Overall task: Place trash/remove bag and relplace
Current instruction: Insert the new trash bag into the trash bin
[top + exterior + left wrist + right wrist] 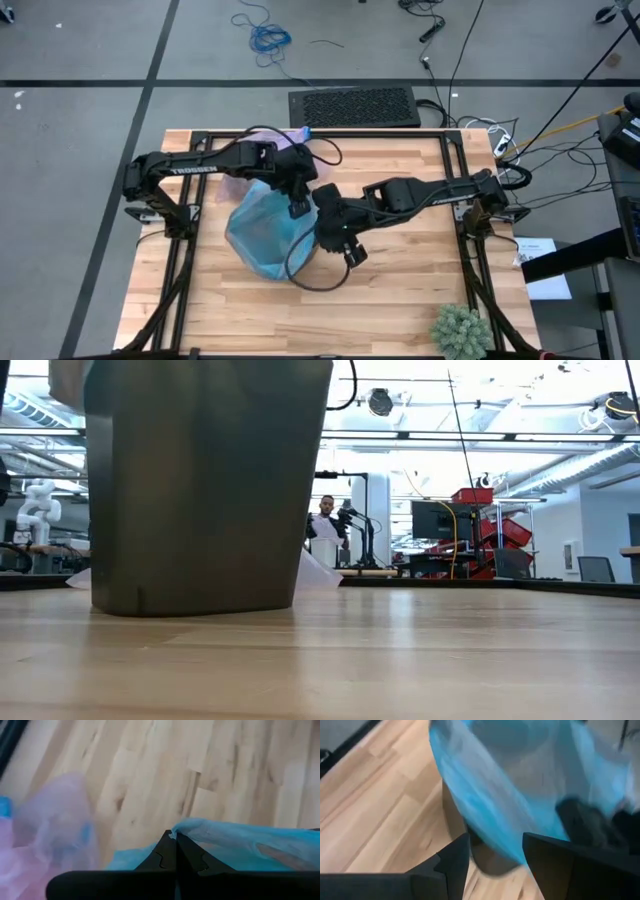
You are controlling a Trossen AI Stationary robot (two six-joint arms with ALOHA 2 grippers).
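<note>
**A:** From above, your left gripper [297,207] pinches the thin light blue plastic bag [262,232] over the bin; the crinkly lavender-pink liner [290,136] lies behind. Right gripper [345,243] is beside the rim.

**B:** At table level, the dark grey plastic bin [205,485] hides its contents. On the left wrist, the jaws are clamped on blue film, which could tear. On the right wrist, the jaws gape around the rim and could slip off.

You see the light blue plastic bag [262,232] draped over the dark bin [205,480] at the wooden table's [400,270] middle, the translucent lavender-pink plastic liner [291,135] behind it, and the green spiky plant [461,330] at the front right corner.
</note>
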